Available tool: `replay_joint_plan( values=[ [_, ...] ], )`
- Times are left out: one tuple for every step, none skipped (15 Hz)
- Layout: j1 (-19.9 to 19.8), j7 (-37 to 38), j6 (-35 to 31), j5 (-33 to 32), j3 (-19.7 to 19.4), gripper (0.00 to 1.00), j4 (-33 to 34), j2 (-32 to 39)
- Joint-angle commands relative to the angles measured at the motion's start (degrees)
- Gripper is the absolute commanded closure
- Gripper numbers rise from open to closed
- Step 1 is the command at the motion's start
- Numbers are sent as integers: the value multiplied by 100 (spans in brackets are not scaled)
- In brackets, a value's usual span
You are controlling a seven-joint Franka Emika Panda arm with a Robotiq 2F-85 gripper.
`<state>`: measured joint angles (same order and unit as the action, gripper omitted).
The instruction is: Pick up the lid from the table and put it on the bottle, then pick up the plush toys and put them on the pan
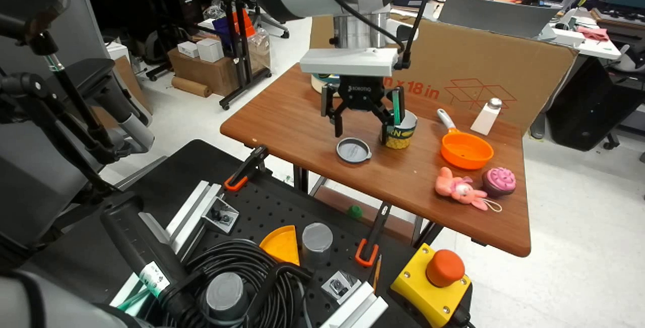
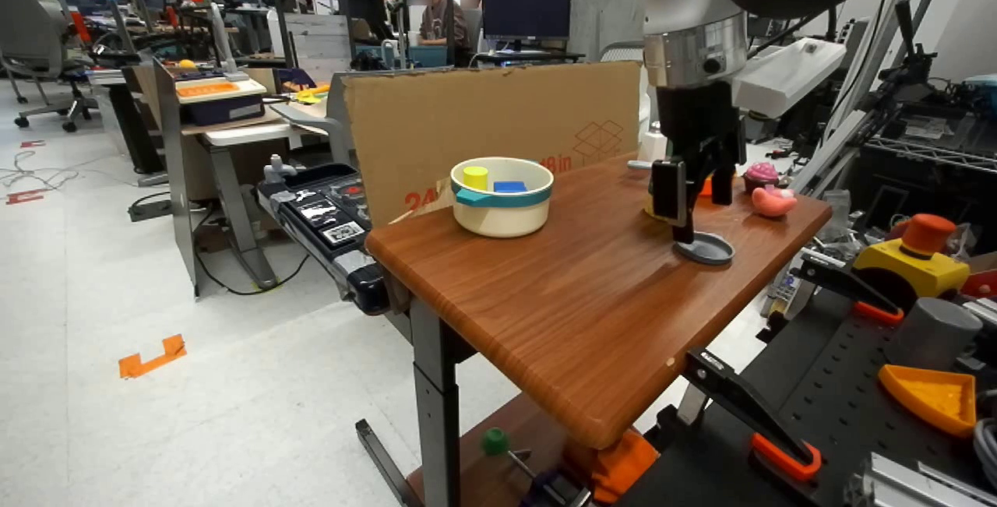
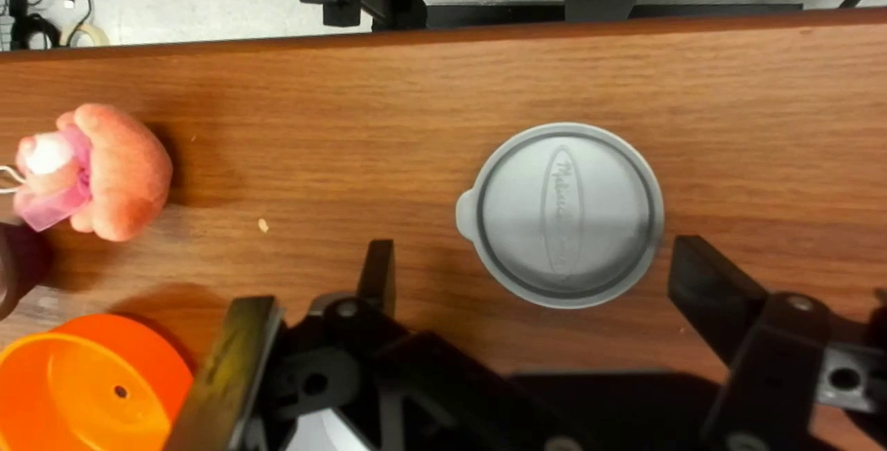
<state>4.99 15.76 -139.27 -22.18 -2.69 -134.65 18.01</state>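
The grey lid (image 1: 353,150) lies flat on the table and shows in both exterior views (image 2: 707,248). My gripper (image 1: 362,132) is open and empty, pointing down. In the wrist view the lid (image 3: 568,195) sits between and slightly ahead of the spread fingertips (image 3: 533,260), not gripped. The yellow-green bottle (image 1: 399,139) stands upright and uncovered beside one finger, partly hidden by it. The salmon-pink plush toy (image 1: 461,189) and the rounder magenta-pink plush toy (image 1: 500,181) lie near the table's end. The orange pan (image 1: 467,152) is just behind them, with nothing in it.
A white shaker (image 1: 487,116) stands behind the pan. A cream bowl (image 2: 502,219) with a teal band holds yellow and blue pieces. A cardboard wall (image 1: 484,66) lines the back edge. Clamps (image 1: 370,240) and a yellow stop-button box (image 1: 428,287) are at the front.
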Motion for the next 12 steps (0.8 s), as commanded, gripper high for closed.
replay_joint_plan(
  values=[
    [88, -22, -202, -246, -80, 0, -19, 33],
    [93, -7, -218, -303, -84, 0, -20, 37],
    [98, 5, -225, -332, -85, 0, -22, 48],
    [110, 44, -261, -376, -92, 0, -42, 51],
    [124, 122, -319, -396, -102, 0, -71, 46],
    [137, 237, -436, -414, -119, 0, -118, 35],
    [138, 282, -514, -384, -119, 0, -142, 37],
    [144, 326, -574, -355, -122, 0, -154, 53],
    [144, 352, -590, -302, -116, 0, -156, 77],
    [147, 409, -598, -266, -119, 0, -156, 97],
    [159, 467, -581, -267, -127, 0, -152, 117],
    [170, 512, -570, -282, -136, 0, -152, 133]
  ],
)
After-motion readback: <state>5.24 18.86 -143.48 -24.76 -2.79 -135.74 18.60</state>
